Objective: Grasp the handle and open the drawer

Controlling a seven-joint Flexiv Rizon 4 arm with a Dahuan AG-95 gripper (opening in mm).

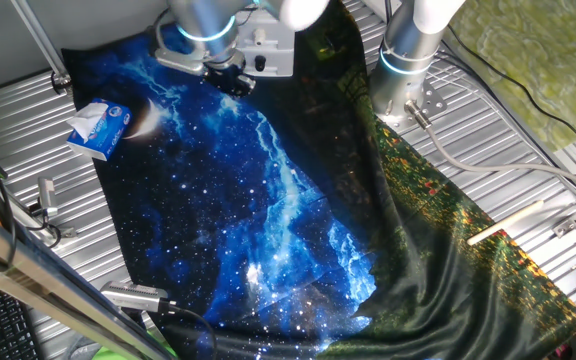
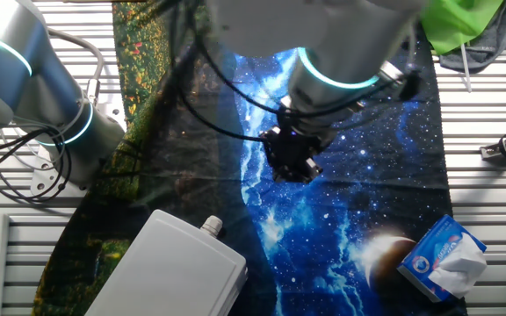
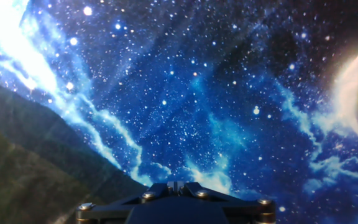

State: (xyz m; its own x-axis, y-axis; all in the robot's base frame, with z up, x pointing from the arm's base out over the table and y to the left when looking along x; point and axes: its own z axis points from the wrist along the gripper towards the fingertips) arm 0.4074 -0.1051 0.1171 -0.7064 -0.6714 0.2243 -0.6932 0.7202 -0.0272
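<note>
The drawer (image 2: 178,263) is a white boxy unit lying on the cloth at the near left of the other fixed view. Its handle (image 2: 211,226) is a small round knob on the face turned toward the gripper. In one fixed view the drawer (image 1: 273,42) sits at the far edge behind the arm, with the handle (image 1: 261,63) as a dark dot. My gripper (image 2: 292,167) hovers over the blue cloth, apart from the handle. In one fixed view the gripper (image 1: 232,80) is just left of the drawer front. In the hand view the gripper (image 3: 176,185) is shut and empty, and the drawer is out of view.
A galaxy-print cloth (image 1: 238,200) covers the table, with a dark green cloth (image 1: 438,230) beside it. A blue-and-white tissue box (image 1: 98,127) lies at the cloth's left edge and also shows in the other fixed view (image 2: 442,259). A second arm's base (image 1: 403,70) stands near the drawer.
</note>
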